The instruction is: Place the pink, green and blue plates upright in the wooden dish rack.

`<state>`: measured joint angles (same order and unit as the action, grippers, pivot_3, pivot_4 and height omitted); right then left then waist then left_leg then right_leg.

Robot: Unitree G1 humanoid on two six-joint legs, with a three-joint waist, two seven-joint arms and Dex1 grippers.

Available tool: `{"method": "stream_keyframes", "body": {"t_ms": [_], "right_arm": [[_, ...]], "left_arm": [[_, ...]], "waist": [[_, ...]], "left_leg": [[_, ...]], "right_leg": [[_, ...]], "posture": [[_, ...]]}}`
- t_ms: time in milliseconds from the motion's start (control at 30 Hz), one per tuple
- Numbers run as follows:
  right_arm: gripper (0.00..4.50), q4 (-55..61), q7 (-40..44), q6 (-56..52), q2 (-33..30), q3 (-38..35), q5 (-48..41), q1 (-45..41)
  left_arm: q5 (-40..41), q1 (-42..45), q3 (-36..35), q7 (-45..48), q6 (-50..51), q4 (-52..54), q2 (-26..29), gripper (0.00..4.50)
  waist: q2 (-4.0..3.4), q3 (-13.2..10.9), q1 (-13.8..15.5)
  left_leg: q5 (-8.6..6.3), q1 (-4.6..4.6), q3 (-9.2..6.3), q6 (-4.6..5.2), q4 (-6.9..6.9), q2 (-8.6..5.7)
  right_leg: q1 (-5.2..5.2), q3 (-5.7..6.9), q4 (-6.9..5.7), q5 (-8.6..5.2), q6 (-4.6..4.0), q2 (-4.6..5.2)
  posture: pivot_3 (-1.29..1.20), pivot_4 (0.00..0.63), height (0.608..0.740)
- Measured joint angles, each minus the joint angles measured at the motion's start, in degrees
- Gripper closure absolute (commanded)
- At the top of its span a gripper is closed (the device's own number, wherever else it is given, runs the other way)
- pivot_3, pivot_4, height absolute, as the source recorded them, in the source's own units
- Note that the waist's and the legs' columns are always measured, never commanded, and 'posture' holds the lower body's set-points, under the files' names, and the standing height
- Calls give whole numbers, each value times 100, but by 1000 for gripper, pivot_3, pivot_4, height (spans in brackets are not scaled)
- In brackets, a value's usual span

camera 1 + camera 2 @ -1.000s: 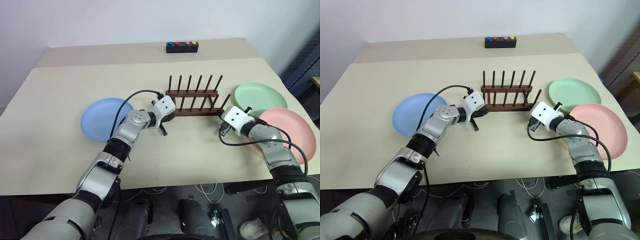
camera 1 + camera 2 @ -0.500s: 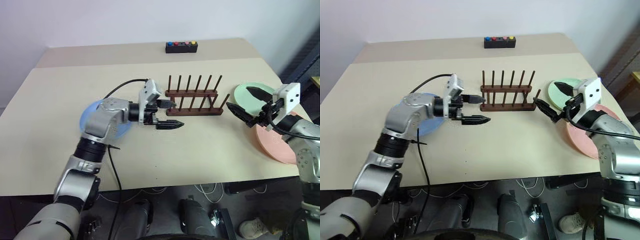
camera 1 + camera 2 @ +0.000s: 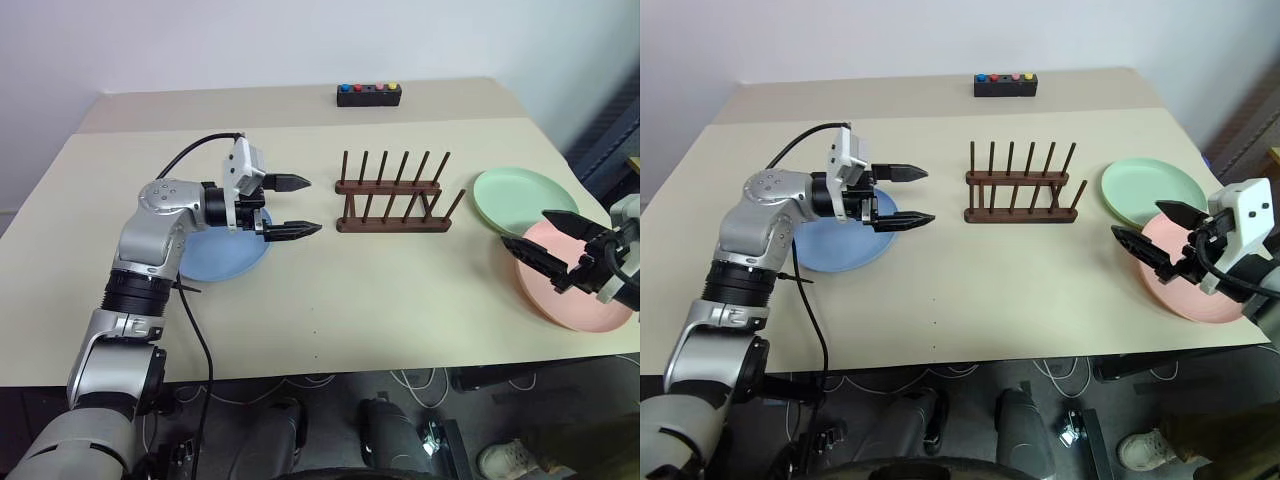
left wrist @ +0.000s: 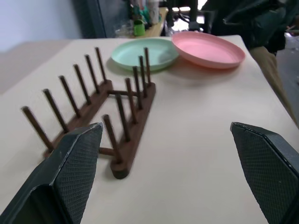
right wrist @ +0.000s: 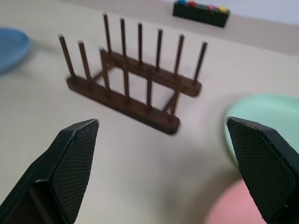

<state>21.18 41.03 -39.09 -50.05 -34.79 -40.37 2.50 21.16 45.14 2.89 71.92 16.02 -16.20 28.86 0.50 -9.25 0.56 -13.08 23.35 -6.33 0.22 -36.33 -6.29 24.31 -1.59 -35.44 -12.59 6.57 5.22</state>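
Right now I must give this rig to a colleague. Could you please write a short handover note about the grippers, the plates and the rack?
Left gripper: open, empty, above the right edge of the blue plate, pointing toward the rack.
Right gripper: open, empty, above the pink plate.
Plates: blue lies flat on the table left of the rack; green plate and pink lie flat to its right, with pink nearer the robot and the two edges meeting or overlapping.
Rack: upright mid-table, all slots free.
Done: nothing racked yet.
Left: stand all three plates upright between the pegs.
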Motion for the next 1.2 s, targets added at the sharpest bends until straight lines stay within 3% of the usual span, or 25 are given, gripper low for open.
{"method": "stream_keyframes", "body": {"t_ms": [267,400,633,733,967,1200], "right_arm": [[25,-272,-367,-100,-313,412,1191,615],[25,-205,-454,-736,-411,430,1233,732],[25,-191,-597,-1086,-414,650,1488,759],[840,-248,-598,-1119,-401,810,1561,694],[4424,-495,-630,-1027,-355,1203,1896,670],[4469,-368,-603,-928,-371,1171,2028,598]], "left_arm": [[924,198,-447,313,545,207,-85,0],[1428,125,-617,320,967,616,-93,0],[1448,-242,-578,389,967,864,-68,0],[1447,-359,-513,435,967,1118,-16,0],[1447,-643,-364,444,1038,1410,61,0],[1448,-727,-349,391,1124,1533,63,0]], "waist": [[1,0,20],[0,0,-8],[1,0,16],[1,0,17],[0,0,4],[3,0,17]], "left_leg": [[-1,3,1,3,-2,-3],[-1,1,2,2,-3,4],[-1,2,5,2,-6,3],[-1,2,4,2,-4,3],[-1,1,5,2,-3,4],[-1,1,4,2,-5,4]], "right_leg": [[0,1,2,0,1,-8],[0,-1,-1,0,0,-8],[-1,-1,2,-1,0,-11],[-4,-1,6,-1,0,-10],[-2,-1,5,-1,-1,-11],[-5,0,9,-1,-1,-13]], "posture": [[0,150,740],[0,150,740],[0,150,740],[0,150,740],[0,150,740],[0,150,740]]}}
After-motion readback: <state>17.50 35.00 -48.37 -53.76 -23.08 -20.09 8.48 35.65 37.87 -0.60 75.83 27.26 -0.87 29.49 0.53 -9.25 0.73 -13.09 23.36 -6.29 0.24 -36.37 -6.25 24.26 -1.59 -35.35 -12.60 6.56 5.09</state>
